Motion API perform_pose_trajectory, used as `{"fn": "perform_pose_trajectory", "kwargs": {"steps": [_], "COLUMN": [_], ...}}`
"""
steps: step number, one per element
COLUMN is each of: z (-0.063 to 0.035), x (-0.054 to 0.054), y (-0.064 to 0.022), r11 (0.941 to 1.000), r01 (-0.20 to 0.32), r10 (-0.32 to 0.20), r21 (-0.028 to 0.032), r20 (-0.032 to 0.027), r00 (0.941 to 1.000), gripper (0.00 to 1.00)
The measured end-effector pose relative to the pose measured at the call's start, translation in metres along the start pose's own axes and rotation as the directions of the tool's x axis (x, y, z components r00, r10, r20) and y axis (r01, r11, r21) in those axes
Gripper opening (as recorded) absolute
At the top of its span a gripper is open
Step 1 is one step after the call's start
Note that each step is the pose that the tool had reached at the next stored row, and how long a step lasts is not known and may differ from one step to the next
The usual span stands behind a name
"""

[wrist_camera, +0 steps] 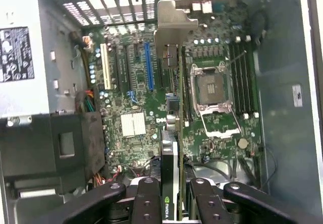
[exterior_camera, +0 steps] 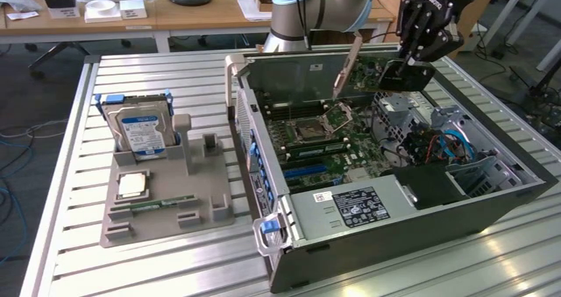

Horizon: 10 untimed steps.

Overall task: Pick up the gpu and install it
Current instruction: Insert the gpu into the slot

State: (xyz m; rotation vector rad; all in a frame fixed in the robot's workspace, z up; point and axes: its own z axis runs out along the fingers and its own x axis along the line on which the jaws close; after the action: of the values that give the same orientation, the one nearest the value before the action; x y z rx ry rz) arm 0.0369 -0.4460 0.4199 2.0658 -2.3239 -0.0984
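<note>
My gripper (exterior_camera: 410,62) hangs over the far end of the open computer case (exterior_camera: 385,234), shut on the gpu (exterior_camera: 379,73). The card is a green board with a black cooler and a silver end bracket (exterior_camera: 348,62), held in the air above the case interior. In the wrist view I look down the gpu (wrist_camera: 175,148) edge-on, its bracket (wrist_camera: 170,32) pointing away from the fingers (wrist_camera: 146,204). Below it lies the motherboard (wrist_camera: 217,133) with a blue slot (wrist_camera: 149,67) and the open CPU socket (wrist_camera: 212,90). The card touches no slot.
A grey holder tray (exterior_camera: 162,215) on the exterior view's left carries a hard drive (exterior_camera: 140,129), a CPU (exterior_camera: 133,185) and a RAM stick (exterior_camera: 162,204). The power supply (exterior_camera: 351,208) sits at the case's near end. Desks stand behind the slatted metal table (exterior_camera: 105,271).
</note>
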Motion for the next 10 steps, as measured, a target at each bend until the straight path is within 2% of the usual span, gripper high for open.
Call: {"fn": "perform_pose_trajectory", "kwargs": {"steps": [10], "z": [0.0000], "x": [0.0000], "y": [0.0000], "r11": [1.0000], "r01": [0.006], "r10": [-0.006], "r21": [-0.0003], "r20": [-0.0004], "r00": [1.0000], "gripper": [0.27]}}
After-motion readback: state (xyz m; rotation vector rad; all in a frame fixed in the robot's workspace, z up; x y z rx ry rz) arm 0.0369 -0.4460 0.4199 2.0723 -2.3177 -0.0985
